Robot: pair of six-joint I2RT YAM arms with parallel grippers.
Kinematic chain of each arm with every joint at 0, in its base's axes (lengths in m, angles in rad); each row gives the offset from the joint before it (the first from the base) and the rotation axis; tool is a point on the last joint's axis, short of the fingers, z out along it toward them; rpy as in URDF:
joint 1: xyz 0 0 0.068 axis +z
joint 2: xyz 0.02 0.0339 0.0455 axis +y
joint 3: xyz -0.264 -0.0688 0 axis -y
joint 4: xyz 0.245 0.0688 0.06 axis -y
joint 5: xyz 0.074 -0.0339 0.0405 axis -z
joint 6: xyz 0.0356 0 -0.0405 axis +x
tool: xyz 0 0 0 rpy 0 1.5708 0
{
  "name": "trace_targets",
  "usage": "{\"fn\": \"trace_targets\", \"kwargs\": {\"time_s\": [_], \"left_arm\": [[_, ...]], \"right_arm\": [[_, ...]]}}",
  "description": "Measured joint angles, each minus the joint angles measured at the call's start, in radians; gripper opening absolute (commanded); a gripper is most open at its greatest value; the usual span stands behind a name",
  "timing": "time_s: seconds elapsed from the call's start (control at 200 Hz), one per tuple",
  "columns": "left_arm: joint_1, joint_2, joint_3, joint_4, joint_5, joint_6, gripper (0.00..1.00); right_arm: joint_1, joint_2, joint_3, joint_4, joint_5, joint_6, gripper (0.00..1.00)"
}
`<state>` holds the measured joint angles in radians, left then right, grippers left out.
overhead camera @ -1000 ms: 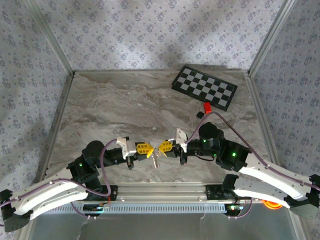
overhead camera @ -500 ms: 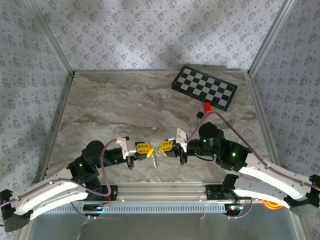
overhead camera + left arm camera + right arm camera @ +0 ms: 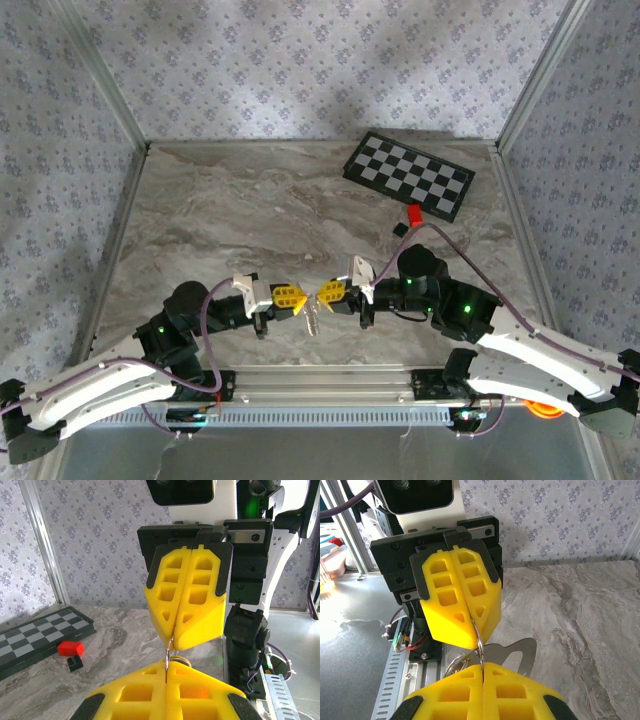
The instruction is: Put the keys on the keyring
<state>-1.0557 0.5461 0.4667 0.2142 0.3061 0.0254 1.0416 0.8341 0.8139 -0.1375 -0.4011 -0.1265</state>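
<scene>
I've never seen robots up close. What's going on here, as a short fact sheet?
left tool: shut, pinching the keyring
right tool: shut on the same ring, tip to tip with the left
key: flat, silvery, hanging just beneath the tools
table: marbled; checkerboard, red block and black block at its far right
</scene>
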Motion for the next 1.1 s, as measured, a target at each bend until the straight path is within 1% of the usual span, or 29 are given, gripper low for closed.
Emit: {"fn": "trace_targets", "kwargs": {"time_s": [1.099], "left_arm": [[0.000, 0.012, 0.000, 0.015, -0.007, 0.000, 0.00]], "right_arm": [[-0.003, 0.018, 0.000, 0.041, -0.033, 0.007, 0.00]]}}
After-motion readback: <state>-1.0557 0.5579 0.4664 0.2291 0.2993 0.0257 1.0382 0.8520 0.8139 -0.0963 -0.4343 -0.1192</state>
